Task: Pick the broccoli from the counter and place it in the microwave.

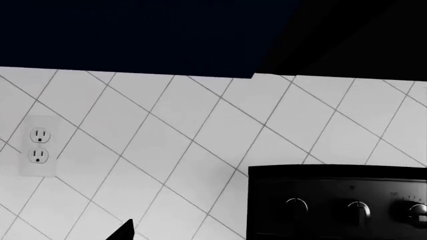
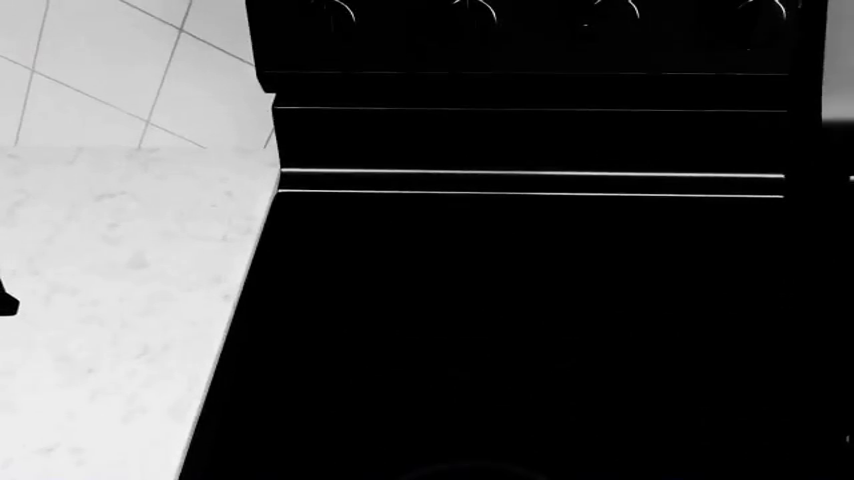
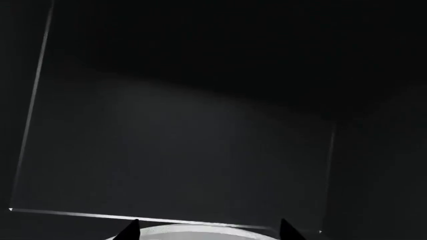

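The broccoli is not in any view. The white marble-look counter [image 2: 120, 300] fills the left of the head view and is bare where it shows. My right gripper [image 3: 208, 231] is open, its two dark fingertips [image 3: 130, 231] wide apart with nothing between them. It faces a dark box-like interior [image 3: 200, 140], with the rim of a pale round plate [image 3: 200, 232] just below the tips. Only one fingertip [image 1: 123, 231] of my left gripper shows, far off to one side; the other is lost against the black stove. It faces the tiled wall.
The glossy black stovetop [image 2: 534, 320] fills most of the head view, its control panel with knobs [image 2: 534, 20] at the back, also in the left wrist view [image 1: 337, 205]. A white tiled wall [image 1: 167, 135] carries an outlet [image 1: 38, 145]. A dark cabinet underside [image 1: 133, 30] hangs above.
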